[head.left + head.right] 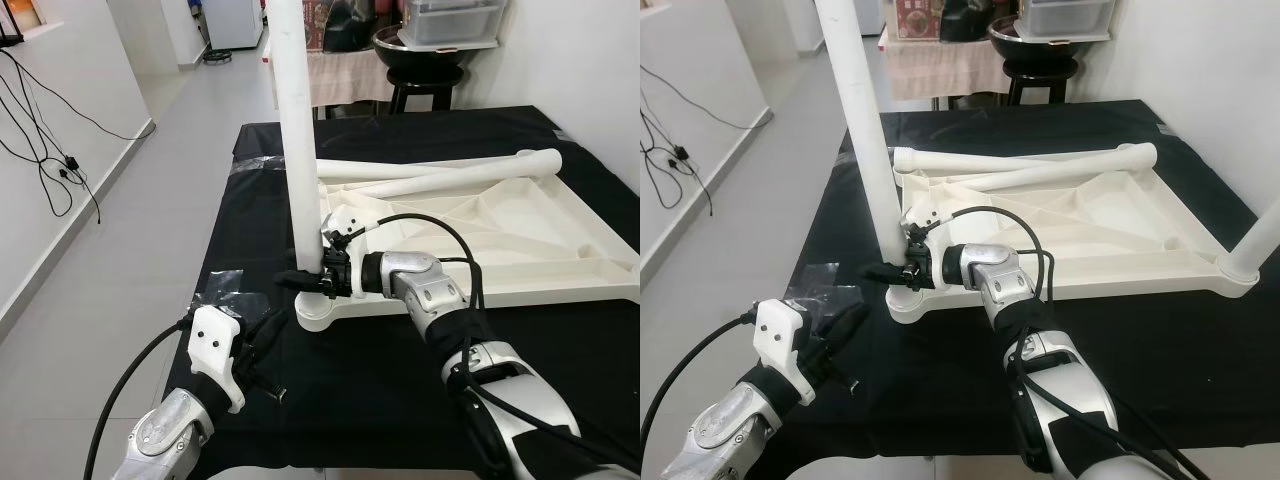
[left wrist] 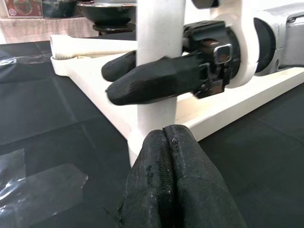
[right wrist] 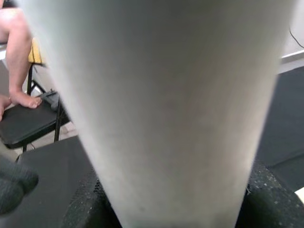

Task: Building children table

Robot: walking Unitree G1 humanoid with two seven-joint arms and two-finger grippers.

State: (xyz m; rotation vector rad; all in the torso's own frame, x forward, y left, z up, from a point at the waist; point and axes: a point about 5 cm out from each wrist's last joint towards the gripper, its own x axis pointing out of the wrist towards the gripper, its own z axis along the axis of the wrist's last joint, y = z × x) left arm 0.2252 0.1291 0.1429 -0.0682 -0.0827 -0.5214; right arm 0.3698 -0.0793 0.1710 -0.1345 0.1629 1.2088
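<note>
Closest to you, the left gripper (image 1: 262, 352) sits low on the black cloth (image 1: 380, 400) with its two fingers pressed together, gripping nothing, its tips aimed at the corner socket (image 1: 318, 312) just ahead. Past it, the right gripper (image 1: 300, 279) pinches the upright leg (image 1: 297, 150) just above that socket, one finger on each side of the tube. You have the white tabletop (image 1: 560, 250) lying upside down on the cloth, its ribbed underside up, with two loose legs (image 1: 440, 172) resting across its far edge. Note the relation that counts: the held leg's long axis stands vertical, straight over the near-left corner, so any seating push probably runs down that line. Your right arm owns the leg; your left is near the socket and likely free to steady the corner. Crinkled tape (image 1: 222, 285) lies beside it.
</note>
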